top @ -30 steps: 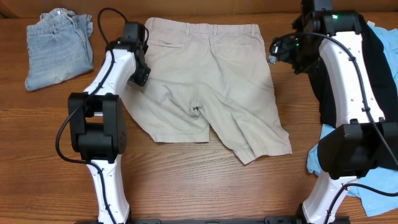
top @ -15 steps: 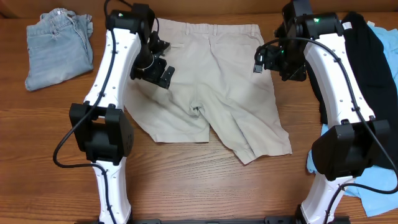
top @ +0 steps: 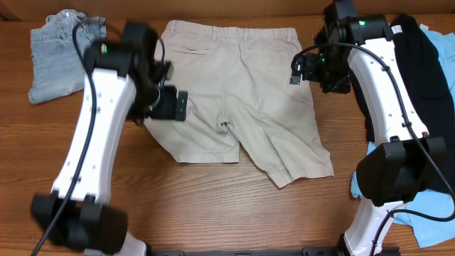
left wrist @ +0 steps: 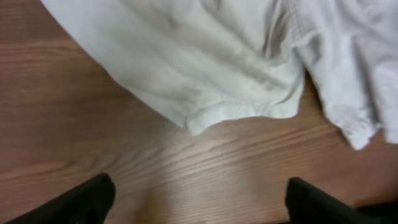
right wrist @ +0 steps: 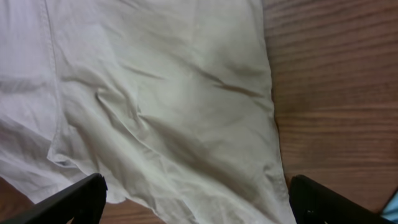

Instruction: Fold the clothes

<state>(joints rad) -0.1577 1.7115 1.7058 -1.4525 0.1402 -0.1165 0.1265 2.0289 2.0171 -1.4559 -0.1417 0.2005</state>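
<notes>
Right, the beige shorts [top: 242, 92] are lying flat in the middle of the wooden table [top: 213, 213], back pockets up, waistband on the far side and both legs pointing toward the arm bases. The left gripper [top: 170, 105] hangs at the outer edge of the leg on its own side. From its wrist camera the two dark fingers [left wrist: 81, 202] stand wide apart with only bare wood between them and the leg's hem corner just ahead, so that claw is spread and gripping nothing. Over on the other side, the right gripper [top: 302, 67] hovers above the shorts near their outer edge, its fingers [right wrist: 68, 202] parted wide too, with wrinkled fabric below and nothing pinched. A folded pair of light-blue jeans [top: 64, 60] sits at the far left corner. A black garment [top: 430, 78] and a sky-blue top [top: 434, 213] lie heaped behind the right arm
</notes>
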